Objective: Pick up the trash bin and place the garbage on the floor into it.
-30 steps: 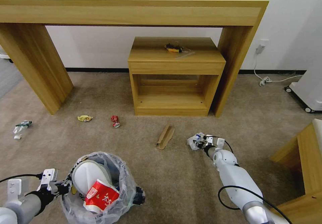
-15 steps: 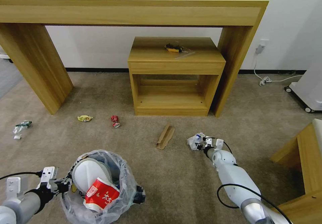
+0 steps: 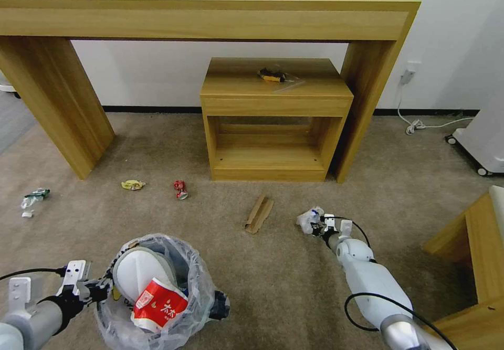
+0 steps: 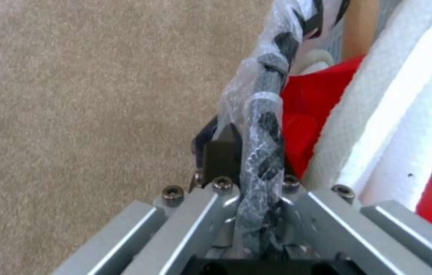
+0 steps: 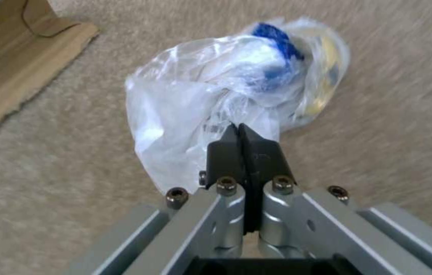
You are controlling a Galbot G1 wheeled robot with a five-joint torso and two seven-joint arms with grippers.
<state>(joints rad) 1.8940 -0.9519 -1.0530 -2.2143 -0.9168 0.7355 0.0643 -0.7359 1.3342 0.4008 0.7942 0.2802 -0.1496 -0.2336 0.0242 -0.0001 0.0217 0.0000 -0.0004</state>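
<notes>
Right hand (image 3: 318, 227) has shifted slightly away from the cardboard strip (image 3: 258, 213), pinching a plastic packet (image 5: 226, 99); thin film may slip; left hand (image 4: 249, 152) clamps the bin (image 3: 157, 292) rim.

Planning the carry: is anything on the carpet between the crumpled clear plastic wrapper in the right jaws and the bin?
Nothing visible. Bare beige carpet separates the crumpled clear plastic wrapper, pinched by the right gripper, from the bag-lined bin held by the left gripper. The brown cardboard strip lies farther back.

The bin (image 3: 157, 292) runs off the head view's lower edge; what the clear bag (image 5: 216, 103) beyond the right gripper (image 5: 240, 131) holds is unreadable
</notes>
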